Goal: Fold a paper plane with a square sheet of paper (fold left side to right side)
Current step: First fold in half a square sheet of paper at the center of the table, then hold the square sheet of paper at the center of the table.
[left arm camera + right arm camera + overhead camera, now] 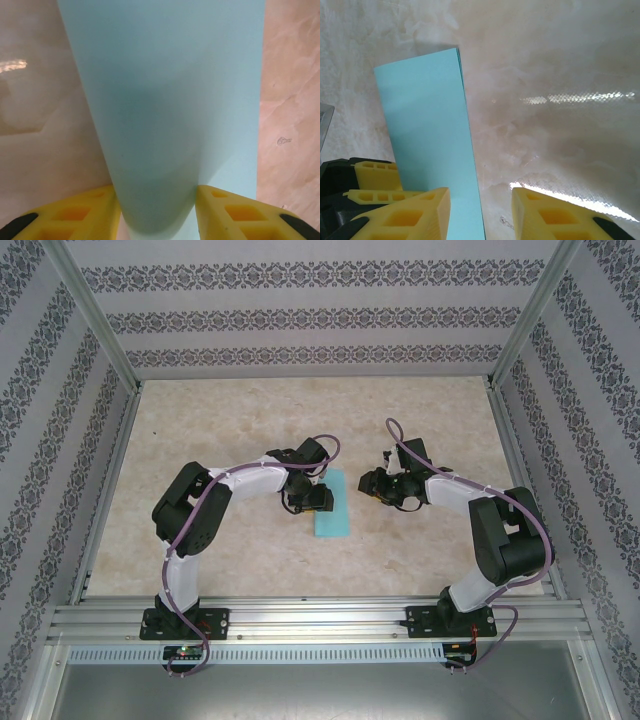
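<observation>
The square sheet of paper [334, 510] lies mid-table as a narrow turquoise strip, folded over on itself. My left gripper [308, 500] sits at its left side. In the left wrist view the sheet's [165, 100] upper layer bulges up in a rounded curl that touches both yellow fingers [85, 212], and the left gripper [157, 195] is part open around it; a flat lower layer shows to the right. My right gripper [378, 488] hovers just right of the strip. In the right wrist view it [480, 195] stands open over bare table, its left finger [415, 212] overlapping the paper [427, 125].
The marble-patterned table top [220, 430] is ringed by aluminium rails and patterned walls [60, 420]. The left arm's yellow and black finger parts [365, 185] show at the lower left of the right wrist view.
</observation>
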Robot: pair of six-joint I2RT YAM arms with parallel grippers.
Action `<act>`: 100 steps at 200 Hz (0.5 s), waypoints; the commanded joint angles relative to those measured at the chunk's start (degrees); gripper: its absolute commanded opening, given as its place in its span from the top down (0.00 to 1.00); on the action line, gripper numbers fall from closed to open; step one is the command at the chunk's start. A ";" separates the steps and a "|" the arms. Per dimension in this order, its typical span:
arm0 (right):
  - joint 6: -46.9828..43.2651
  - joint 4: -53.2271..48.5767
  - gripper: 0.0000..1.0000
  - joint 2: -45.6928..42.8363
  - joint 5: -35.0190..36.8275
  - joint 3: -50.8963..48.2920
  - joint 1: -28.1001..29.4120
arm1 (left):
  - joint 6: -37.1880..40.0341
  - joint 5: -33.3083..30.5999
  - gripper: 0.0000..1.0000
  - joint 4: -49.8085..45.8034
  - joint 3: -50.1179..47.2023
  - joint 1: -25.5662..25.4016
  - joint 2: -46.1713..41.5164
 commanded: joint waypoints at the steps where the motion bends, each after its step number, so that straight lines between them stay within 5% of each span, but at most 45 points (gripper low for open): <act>1: -0.18 0.50 0.62 -0.24 -0.45 -0.26 0.64 | 1.11 -0.52 0.55 0.03 1.07 -1.43 2.11; 100: 0.96 1.11 0.63 0.80 -0.88 0.27 2.88 | 0.87 -0.80 0.55 0.01 1.01 -1.51 2.23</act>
